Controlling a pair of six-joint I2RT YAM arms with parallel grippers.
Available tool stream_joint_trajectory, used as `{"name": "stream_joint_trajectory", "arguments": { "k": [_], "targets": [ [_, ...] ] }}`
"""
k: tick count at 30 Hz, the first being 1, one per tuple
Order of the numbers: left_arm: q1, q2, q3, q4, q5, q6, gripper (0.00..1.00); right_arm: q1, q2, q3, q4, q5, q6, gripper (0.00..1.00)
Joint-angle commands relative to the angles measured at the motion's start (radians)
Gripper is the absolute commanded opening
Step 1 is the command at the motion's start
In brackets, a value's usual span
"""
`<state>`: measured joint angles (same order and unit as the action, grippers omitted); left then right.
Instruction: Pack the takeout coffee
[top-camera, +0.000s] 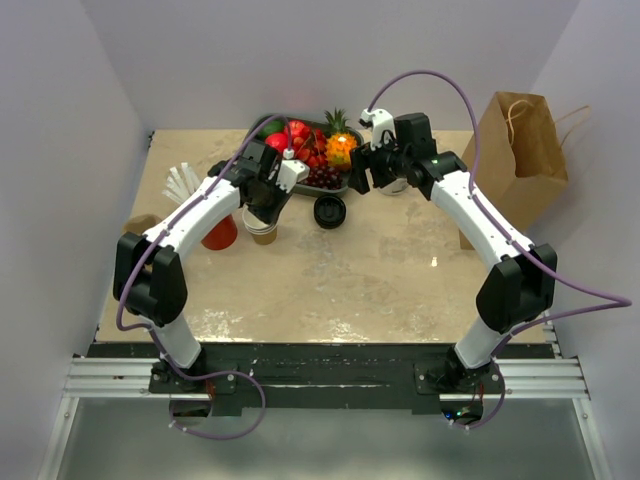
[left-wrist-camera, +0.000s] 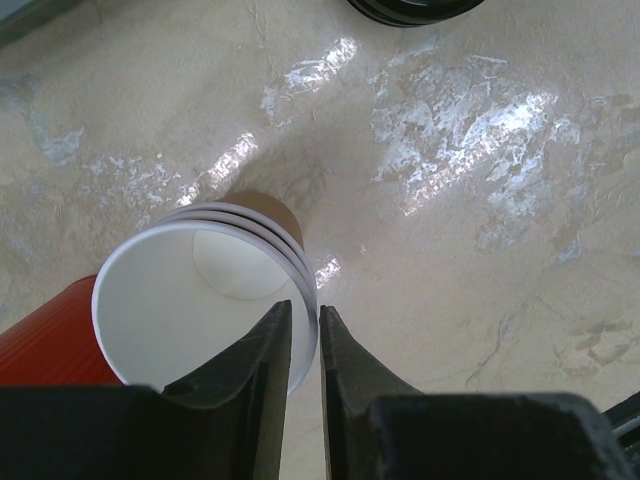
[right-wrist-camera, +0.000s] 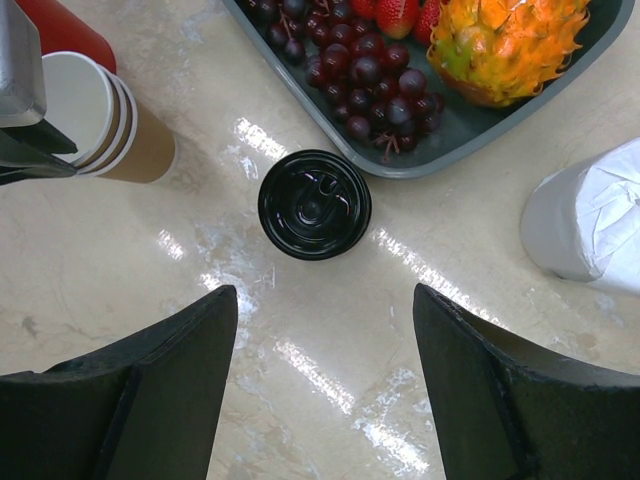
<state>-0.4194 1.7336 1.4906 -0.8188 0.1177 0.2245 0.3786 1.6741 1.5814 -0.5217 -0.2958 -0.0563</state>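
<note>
A small stack of black cup lids lay on the worktop (top-camera: 380, 270) just in front of the fruit tray (right-wrist-camera: 450, 130), apart from everything around it. From above only its round black top lid (right-wrist-camera: 314, 203) showed. The right pincer (right-wrist-camera: 325, 300) hovered behind it and to its right with its jaws spread wide, neither finger touching it.

To the left of the lids stood a stack of lidless paper cups (left-wrist-camera: 210, 290), brown outside and white inside, three rims nested. The left pincer (left-wrist-camera: 305, 312) had its jaws drawn narrow on the near rim of that stack, one finger inside the top cup and the other outside. A red cup (top-camera: 220, 232) stood just beside the stack, on its left, with white straws (top-camera: 180, 182) behind it.

The tray held dark grapes (right-wrist-camera: 370, 70), strawberries (top-camera: 298, 130) and a spiky orange fruit (right-wrist-camera: 500, 45). A white paper bundle (right-wrist-camera: 590, 220) lay near the tray's right end. A brown paper bag (top-camera: 520, 150) stood upright at the far right of the worktop, well apart from the lids.
</note>
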Motion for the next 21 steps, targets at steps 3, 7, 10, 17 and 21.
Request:
{"name": "stream_joint_trajectory", "arguments": {
  "k": [3, 7, 10, 17, 21],
  "targets": [
    [0.004, -0.003, 0.037, -0.016, 0.016, 0.012, 0.23, -0.001, -0.027, -0.001, 0.040, 0.011, -0.010, 0.74],
    [0.004, 0.003, 0.036, -0.017, 0.016, 0.015, 0.23, -0.001, -0.027, -0.001, 0.040, 0.011, -0.010, 0.74],
    [0.004, 0.006, 0.036, -0.017, 0.014, 0.015, 0.20, -0.001, -0.025, -0.001, 0.042, 0.012, -0.010, 0.74],
    [0.002, 0.007, 0.033, -0.016, 0.008, 0.019, 0.17, -0.001, -0.024, -0.003, 0.040, 0.014, -0.010, 0.74],
    [0.002, 0.007, 0.031, -0.013, 0.003, 0.024, 0.17, -0.001, -0.024, 0.000, 0.042, 0.012, -0.010, 0.74]
  ]
}}
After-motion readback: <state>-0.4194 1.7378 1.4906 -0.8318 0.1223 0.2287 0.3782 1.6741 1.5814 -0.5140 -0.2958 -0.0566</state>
